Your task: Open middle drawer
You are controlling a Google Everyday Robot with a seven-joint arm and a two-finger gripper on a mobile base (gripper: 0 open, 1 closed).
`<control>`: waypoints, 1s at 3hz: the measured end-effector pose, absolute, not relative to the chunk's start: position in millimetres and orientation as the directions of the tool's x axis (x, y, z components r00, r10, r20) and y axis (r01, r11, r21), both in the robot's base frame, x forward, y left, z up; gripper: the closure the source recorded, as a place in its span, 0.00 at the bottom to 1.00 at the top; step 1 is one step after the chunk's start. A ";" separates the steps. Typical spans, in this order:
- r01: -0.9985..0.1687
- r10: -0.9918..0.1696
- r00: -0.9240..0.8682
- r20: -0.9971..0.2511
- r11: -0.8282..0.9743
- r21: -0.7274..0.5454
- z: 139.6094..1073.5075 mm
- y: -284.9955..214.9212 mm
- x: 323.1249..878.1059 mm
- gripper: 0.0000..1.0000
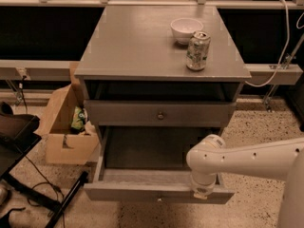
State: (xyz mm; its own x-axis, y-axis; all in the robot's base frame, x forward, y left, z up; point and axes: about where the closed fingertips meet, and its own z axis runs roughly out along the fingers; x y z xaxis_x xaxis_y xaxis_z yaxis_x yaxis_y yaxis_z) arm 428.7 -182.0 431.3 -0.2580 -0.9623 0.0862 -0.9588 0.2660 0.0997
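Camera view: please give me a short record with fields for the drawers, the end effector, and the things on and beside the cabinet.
cabinet: grey cabinet with a flat top
upper drawer: closed, round knob at centre
middle drawer: pulled far out toward the camera
lowest drawer: not visible
end effector: pointing down at the middle drawer's front edge, right of its centre
on top: white bowl at the rear right; drink can upright just in front of it
floor, left: open cardboard box beside the cabinet
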 end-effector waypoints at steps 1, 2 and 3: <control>-0.959 -0.962 -0.258 0.086 0.266 0.100 433.0 -182.0 428.7 1.00; -0.959 -0.962 -0.258 0.086 0.266 0.100 433.1 -182.0 428.7 1.00; -0.959 -0.962 -0.258 0.086 0.266 0.100 433.9 -182.0 428.7 1.00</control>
